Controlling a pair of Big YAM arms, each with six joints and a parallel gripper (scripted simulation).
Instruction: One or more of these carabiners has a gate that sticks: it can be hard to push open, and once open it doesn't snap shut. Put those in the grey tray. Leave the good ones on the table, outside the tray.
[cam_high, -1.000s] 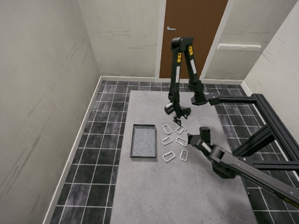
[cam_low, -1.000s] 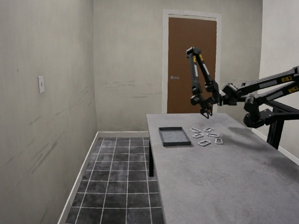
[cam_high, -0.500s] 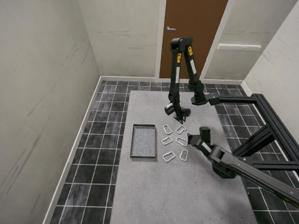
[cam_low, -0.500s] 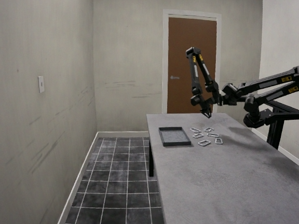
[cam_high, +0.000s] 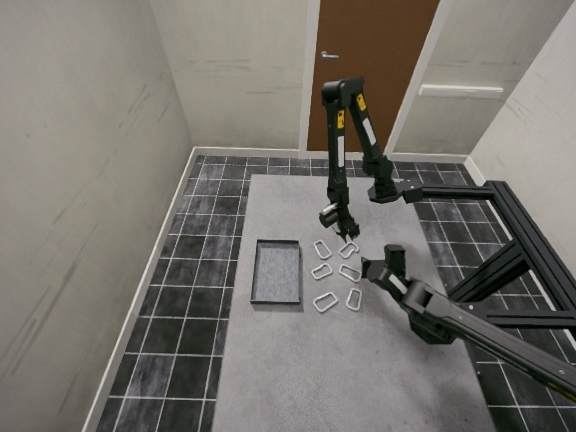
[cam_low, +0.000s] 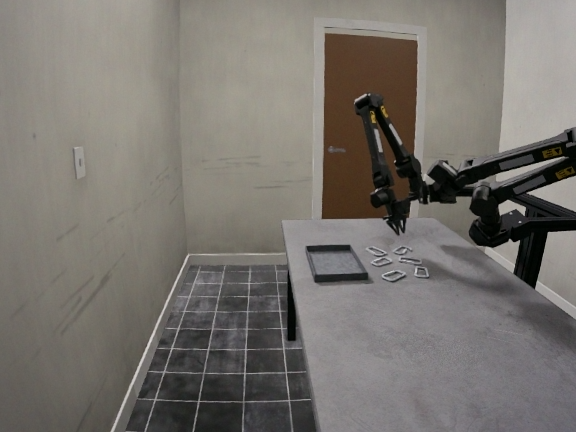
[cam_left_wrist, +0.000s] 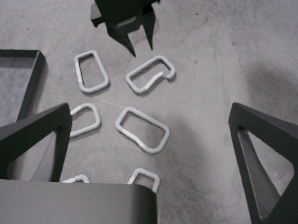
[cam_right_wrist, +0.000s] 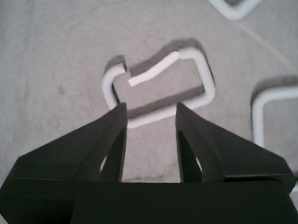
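Observation:
Six white carabiners lie in two columns on the grey table, right of the grey tray, which holds nothing. The far right one has its gate bent inward and standing open. My right gripper hangs point-down just above it, fingers narrowed but apart, with nothing between them. My left gripper is wide open and empty, hovering just right of the right column.
The other carabiners lie close together with closed gates. A black frame carries both arms at the table's right side. The tray's corner shows in the left wrist view.

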